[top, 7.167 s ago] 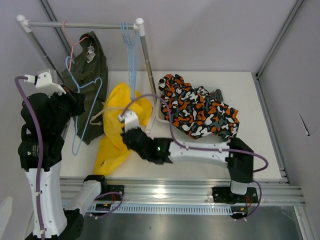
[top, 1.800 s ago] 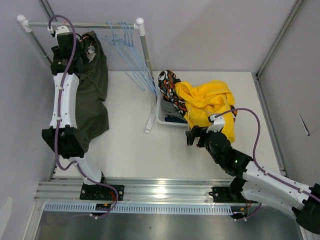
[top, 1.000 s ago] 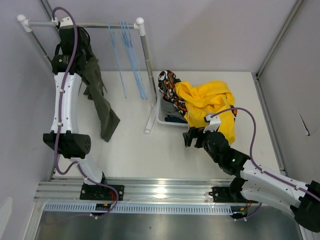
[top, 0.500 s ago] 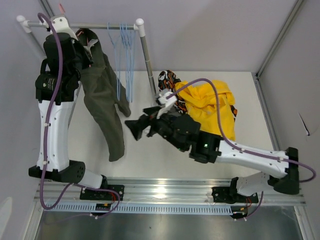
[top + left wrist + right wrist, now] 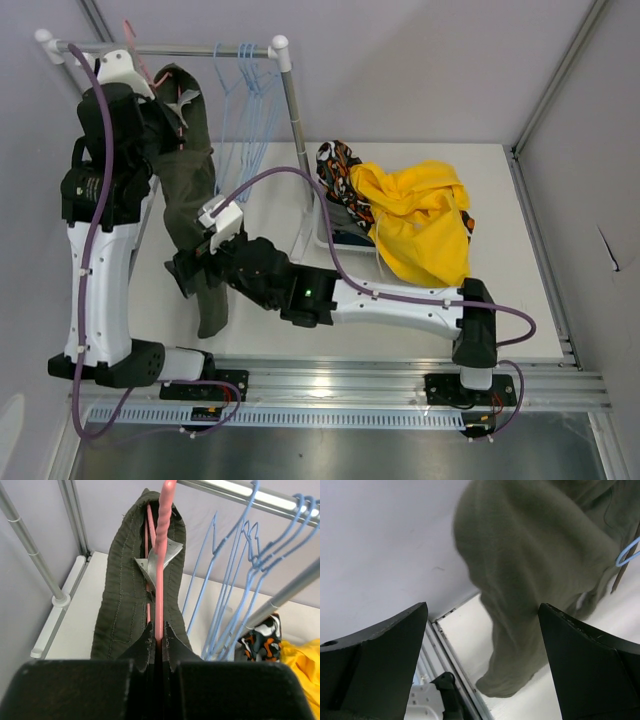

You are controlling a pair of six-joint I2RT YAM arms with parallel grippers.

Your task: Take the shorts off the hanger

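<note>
**Pinching the hanger, opening on the olive pair**

My left tool (image 5: 159, 635) is pressing together on the pink hanger (image 5: 161, 555) just under the rail (image 5: 240, 492). I am gripping there so that the wire cannot swing or slide off while the cloth is being drawn away. The olive shorts (image 5: 190, 180) are hanging from that hanger straight ahead of the left tool, their waistband folding over the wire on both sides of it and the legs trailing down toward the bench (image 5: 520, 290). Empty blue hangers (image 5: 235, 580) are dangling to the right of the left tool.

My right tool (image 5: 482, 615) is reaching across, spread wide and gripping nothing. The lower leg of the olive pair is lying directly ahead of it between the two fingers, near but, as far as I can tell, not touching. I am judging that it is opening this wide to take a thick fold of soft cloth low down, where a pull will drag the waistband off the wire.

Well behind the right tool, the yellow shorts (image 5: 425, 215) and patterned shorts (image 5: 335, 163) are lying heaped over a basket (image 5: 322, 238), already off their hangers.
</note>
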